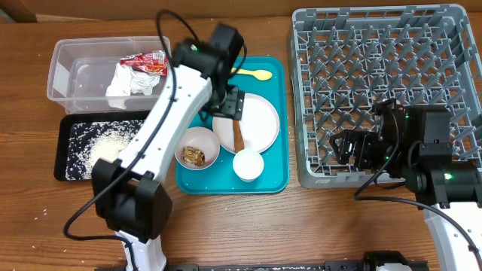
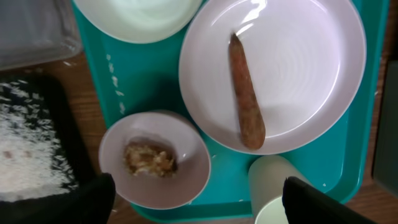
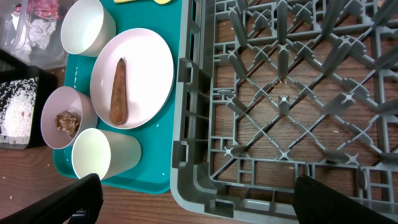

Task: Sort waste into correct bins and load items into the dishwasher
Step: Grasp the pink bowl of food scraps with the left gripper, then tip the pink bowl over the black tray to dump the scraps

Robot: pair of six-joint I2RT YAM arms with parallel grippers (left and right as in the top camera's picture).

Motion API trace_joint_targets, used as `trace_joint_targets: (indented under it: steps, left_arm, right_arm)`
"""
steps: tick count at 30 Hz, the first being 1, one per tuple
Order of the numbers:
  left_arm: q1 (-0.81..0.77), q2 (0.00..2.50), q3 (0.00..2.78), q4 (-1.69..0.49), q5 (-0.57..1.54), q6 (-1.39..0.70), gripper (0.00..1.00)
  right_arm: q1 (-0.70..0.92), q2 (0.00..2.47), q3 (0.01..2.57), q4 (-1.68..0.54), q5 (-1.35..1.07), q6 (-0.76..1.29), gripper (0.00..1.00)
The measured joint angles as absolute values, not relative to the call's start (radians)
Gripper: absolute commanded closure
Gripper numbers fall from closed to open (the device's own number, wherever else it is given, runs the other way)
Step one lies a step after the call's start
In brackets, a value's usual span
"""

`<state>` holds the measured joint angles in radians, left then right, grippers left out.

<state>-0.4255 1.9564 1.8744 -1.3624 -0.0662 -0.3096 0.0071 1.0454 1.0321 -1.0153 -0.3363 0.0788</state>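
Observation:
My left gripper [image 2: 199,208] hangs open over the teal tray [image 2: 143,74], with nothing held. Below it sit a small white bowl [image 2: 155,158] holding brown scraps [image 2: 149,158], a white cup [image 2: 273,186] standing upright, and a round white plate [image 2: 292,68] carrying a long brown food scrap [image 2: 245,93]. A second white bowl [image 2: 140,15] shows at the top edge. The yellow spoon [image 1: 256,74] lies at the tray's far end. The clear tub [image 1: 68,71] holds the red wrapper [image 1: 147,62] and napkin [image 1: 124,84]. My right gripper [image 3: 199,205] stands open over the near-left corner of the grey dish rack [image 3: 261,124].
The black tray [image 1: 68,162], in front of the clear tub, holds loose rice [image 1: 105,147]. My left arm [image 1: 162,128] stretches over the black tray and the teal tray's left side. A few rice grains lie on the wooden table [image 1: 45,214] at the front left.

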Motion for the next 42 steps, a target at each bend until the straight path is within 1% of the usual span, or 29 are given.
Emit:
trace_joint_targets:
  steps: [2, 5, 7, 8, 9, 12, 13, 14, 17, 19, 27, 32, 34, 36, 39, 42]
  left_arm:
    - [-0.426, 1.964, 1.797, -1.3, -0.051, -0.342, 0.15]
    - [-0.426, 1.967, 1.676, -1.201, -0.036, -0.386, 0.3]
    - [-0.426, 1.968, 1.621, -1.15, -0.032, -0.418, 0.43]
    - [-0.426, 1.968, 1.587, -1.108, -0.025, -0.428, 0.48]
    - [-0.426, 1.969, 1.567, -1.087, -0.022, -0.441, 0.51]
    - [-0.426, 1.969, 1.501, -1.031, -0.014, -0.465, 0.55]
    - [-0.426, 1.969, 1.483, -1.018, -0.013, -0.467, 0.59]
    - [-0.426, 1.969, 1.465, -1.008, -0.011, -0.472, 0.67]
    - [-0.426, 1.969, 1.419, -0.981, -0.007, -0.485, 0.86]
    - [-0.426, 1.969, 1.409, -0.972, -0.007, -0.492, 0.96]
    - [-0.426, 1.969, 1.414, -0.991, -0.019, -0.495, 0.96]
    - [-0.426, 1.97, 1.517, -1.187, -0.01, -0.463, 0.96]
    - [-0.426, 1.972, 1.599, -1.273, -0.01, -0.436, 0.96]
    - [-0.426, 1.975, 1.759, -1.394, -0.007, -0.389, 0.96]
    - [-0.418, 1.976, 1.914, -1.502, -0.006, -0.337, 0.96]
    - [-0.393, 1.964, 2.013, -1.578, 0.002, -0.291, 0.96]
  right_arm:
    - [0.007, 1.045, 1.032, -1.016, -0.337, 0.079, 0.0]
    - [0.007, 1.045, 1.032, -1.022, -0.336, 0.078, 0.0]
    - [0.007, 1.045, 1.032, -1.021, -0.337, 0.079, 0.0]
    - [0.007, 1.045, 1.032, -1.022, -0.337, 0.078, 0.0]
    - [0.007, 1.045, 1.032, -1.023, -0.337, 0.078, 0.0]
    - [0.007, 1.045, 1.032, -1.023, -0.337, 0.079, 0.0]
    - [0.007, 1.045, 1.032, -1.022, -0.337, 0.078, 0.0]
    - [0.007, 1.045, 1.032, -1.023, -0.337, 0.078, 0.0]
    - [0.007, 1.045, 1.032, -1.023, -0.337, 0.078, 0.0]
    - [0.007, 1.045, 1.032, -1.022, -0.337, 0.078, 0.0]
    - [0.007, 1.045, 1.032, -1.022, -0.337, 0.078, 0.0]
    - [0.007, 1.045, 1.032, -1.021, -0.337, 0.079, 0.0]
    - [0.007, 1.045, 1.032, -1.022, -0.337, 0.079, 0.0]
    - [0.007, 1.045, 1.032, -1.023, -0.337, 0.079, 0.0]
    - [0.007, 1.045, 1.032, -1.022, -0.337, 0.079, 0.0]
    - [0.007, 1.045, 1.032, -1.023, -0.337, 0.078, 0.0]
